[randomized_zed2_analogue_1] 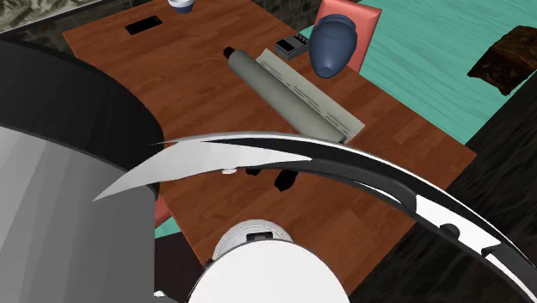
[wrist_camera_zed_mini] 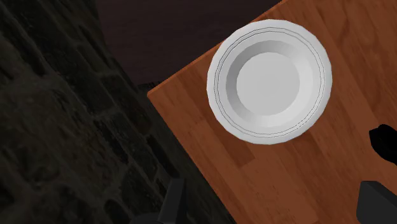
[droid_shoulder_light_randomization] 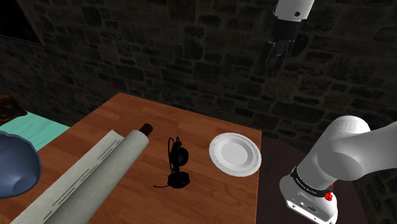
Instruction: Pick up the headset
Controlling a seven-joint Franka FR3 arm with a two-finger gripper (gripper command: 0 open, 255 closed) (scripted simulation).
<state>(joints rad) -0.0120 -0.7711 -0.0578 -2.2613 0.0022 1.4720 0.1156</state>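
1. So, basically nothing is done yet. The black headset (droid_shoulder_light_randomization: 177, 167) lies flat on the wooden bench (droid_shoulder_light_randomization: 121, 118), between a long grey roll (droid_shoulder_light_randomization: 95, 175) and a white plate (droid_shoulder_light_randomization: 235, 153), and nothing is touching it.
2. In the shoulder view the claw (droid_shoulder_light_randomization: 278, 56) hangs high up in front of the dark stone wall. It's off toward that view's right and well apart from the headset.
3. In the wrist view the claw (wrist_camera_zed_mini: 275, 191) has its two black fingers spread wide, with only bare bench wood and the bench edge between them, so it's holding nothing. The camera looks down on the plate (wrist_camera_zed_mini: 269, 79) near the bench corner. There's a black bit (wrist_camera_zed_mini: 383, 141) past the plate that I'd guess is part of the headset, but I can't say for sure.
4. My read is that the whole job is left. The claw has to travel across past the plate, line up over the headset, come down, close on it and lift. The headset's thin band and the cable curling off it look fiddly, so one of the chunkier ear cups is probably the safer thing to go for.
5. As for brands or writing, I can't read any. The roll has a row of small dark marks along it, but they don't read as letters. In the second exterior view a small light gadget (randomized_zed2_analogue_1: 291, 46) sits by the roll next to a blue vase (randomized_zed2_analogue_1: 334, 43), and anything on it is too small to make out.
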